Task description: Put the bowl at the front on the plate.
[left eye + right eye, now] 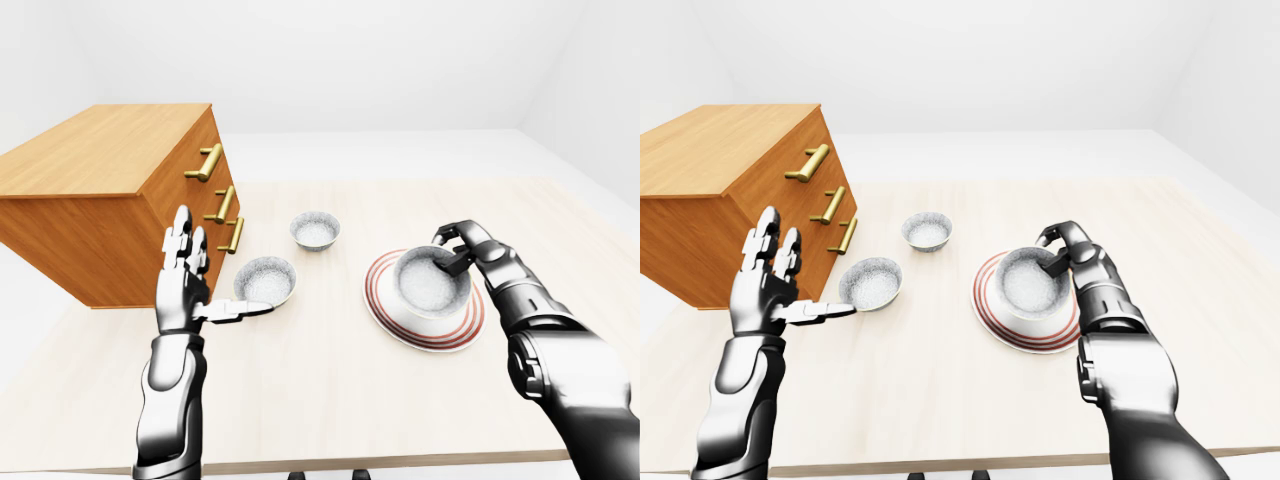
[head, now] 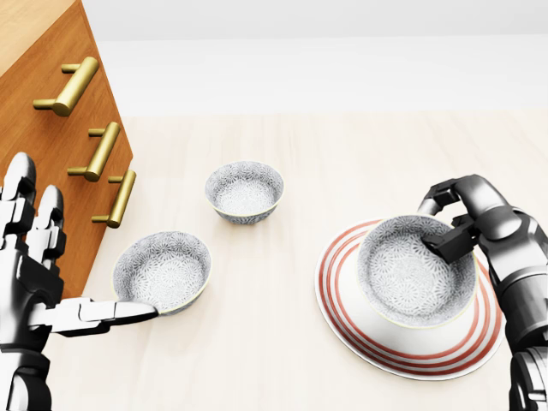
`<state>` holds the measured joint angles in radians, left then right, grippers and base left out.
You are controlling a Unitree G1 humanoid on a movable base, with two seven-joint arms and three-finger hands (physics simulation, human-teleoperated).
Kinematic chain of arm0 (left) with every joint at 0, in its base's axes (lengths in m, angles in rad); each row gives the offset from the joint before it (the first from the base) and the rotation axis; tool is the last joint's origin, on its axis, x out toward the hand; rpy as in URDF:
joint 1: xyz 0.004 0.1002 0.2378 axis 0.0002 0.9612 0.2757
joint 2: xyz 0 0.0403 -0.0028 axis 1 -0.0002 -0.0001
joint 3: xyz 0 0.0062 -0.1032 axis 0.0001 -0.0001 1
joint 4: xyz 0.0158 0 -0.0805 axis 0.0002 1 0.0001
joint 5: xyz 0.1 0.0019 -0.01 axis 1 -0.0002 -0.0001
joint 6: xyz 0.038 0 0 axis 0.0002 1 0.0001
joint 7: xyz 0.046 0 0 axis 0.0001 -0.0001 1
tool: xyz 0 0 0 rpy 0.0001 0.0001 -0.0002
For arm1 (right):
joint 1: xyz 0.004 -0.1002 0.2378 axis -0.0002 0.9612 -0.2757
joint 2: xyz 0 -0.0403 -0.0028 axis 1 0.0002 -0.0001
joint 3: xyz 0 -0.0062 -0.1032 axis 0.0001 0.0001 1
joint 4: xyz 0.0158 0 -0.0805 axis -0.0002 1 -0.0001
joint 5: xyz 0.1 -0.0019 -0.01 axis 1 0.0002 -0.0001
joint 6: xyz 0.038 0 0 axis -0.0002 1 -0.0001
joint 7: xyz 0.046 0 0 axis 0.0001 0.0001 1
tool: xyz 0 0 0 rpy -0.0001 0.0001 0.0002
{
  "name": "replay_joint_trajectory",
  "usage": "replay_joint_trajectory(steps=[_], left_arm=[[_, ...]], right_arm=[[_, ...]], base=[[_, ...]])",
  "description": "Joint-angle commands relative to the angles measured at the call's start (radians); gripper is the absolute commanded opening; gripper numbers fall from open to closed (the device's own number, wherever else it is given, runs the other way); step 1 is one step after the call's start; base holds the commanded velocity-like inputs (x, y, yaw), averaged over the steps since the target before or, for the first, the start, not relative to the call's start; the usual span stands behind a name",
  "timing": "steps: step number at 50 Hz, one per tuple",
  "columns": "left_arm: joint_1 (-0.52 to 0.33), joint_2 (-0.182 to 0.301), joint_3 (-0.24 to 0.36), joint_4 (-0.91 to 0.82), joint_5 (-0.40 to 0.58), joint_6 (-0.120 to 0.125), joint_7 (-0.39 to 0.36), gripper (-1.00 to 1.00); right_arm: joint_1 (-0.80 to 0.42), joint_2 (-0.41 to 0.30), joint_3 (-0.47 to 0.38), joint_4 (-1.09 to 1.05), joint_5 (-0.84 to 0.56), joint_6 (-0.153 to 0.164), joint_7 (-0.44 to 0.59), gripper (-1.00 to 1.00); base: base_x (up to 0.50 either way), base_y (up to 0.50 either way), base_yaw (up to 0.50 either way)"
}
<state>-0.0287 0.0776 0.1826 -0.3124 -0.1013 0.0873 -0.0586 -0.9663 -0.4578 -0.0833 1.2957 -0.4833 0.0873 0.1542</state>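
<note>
A patterned grey bowl [image 2: 411, 272] sits inside the rim of the red-striped plate [image 2: 338, 301] at the right of the head view, slightly tilted. Whether its base touches the plate I cannot tell. My right hand [image 2: 447, 229] is shut on the bowl's far right rim, thumb inside and fingers outside. At the left edge my left hand [image 2: 73, 274] is open, fingers upright. Its thumb points right and ends beside a second patterned bowl [image 2: 163, 270] without gripping it.
A third patterned bowl [image 2: 244, 190] stands higher in the head view, near the middle. A wooden drawer chest [image 2: 51, 128] with brass handles [image 2: 103, 152] fills the upper left, close behind my left hand. The pale wooden table [image 2: 274, 342] carries everything.
</note>
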Motion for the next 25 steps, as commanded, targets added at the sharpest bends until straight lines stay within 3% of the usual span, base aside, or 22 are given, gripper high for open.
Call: replay_joint_trajectory(steps=[1,8,14,17,25], left_arm=[[0.071,-0.019,0.001,-0.119,-0.007,0.0,-0.003,1.0],[0.237,-0.069,-0.024,-0.285,0.013,0.0,-0.038,1.0],[0.436,-0.122,-0.053,-0.412,0.035,0.0,-0.092,1.0],[0.455,-0.133,-0.05,-0.434,0.043,0.0,-0.104,1.0],[0.413,-0.14,-0.023,-0.422,0.051,0.0,-0.117,1.0]], right_arm=[[0.001,-0.013,-0.016,-0.02,0.009,0.0,-0.006,-1.0],[0.038,-0.025,-0.023,-0.044,0.025,0.0,-0.005,-1.0],[0.085,-0.032,-0.026,-0.074,0.037,0.0,-0.007,-1.0],[0.094,-0.03,-0.031,-0.066,0.047,0.0,-0.015,-1.0],[0.055,-0.009,-0.026,-0.037,0.061,0.0,-0.022,-1.0]], base=[[0.0,0.0,0.0],[0.0,0.0,0.0],[0.0,0.0,0.0],[0.0,0.0,0.0],[0.0,0.0,0.0]])
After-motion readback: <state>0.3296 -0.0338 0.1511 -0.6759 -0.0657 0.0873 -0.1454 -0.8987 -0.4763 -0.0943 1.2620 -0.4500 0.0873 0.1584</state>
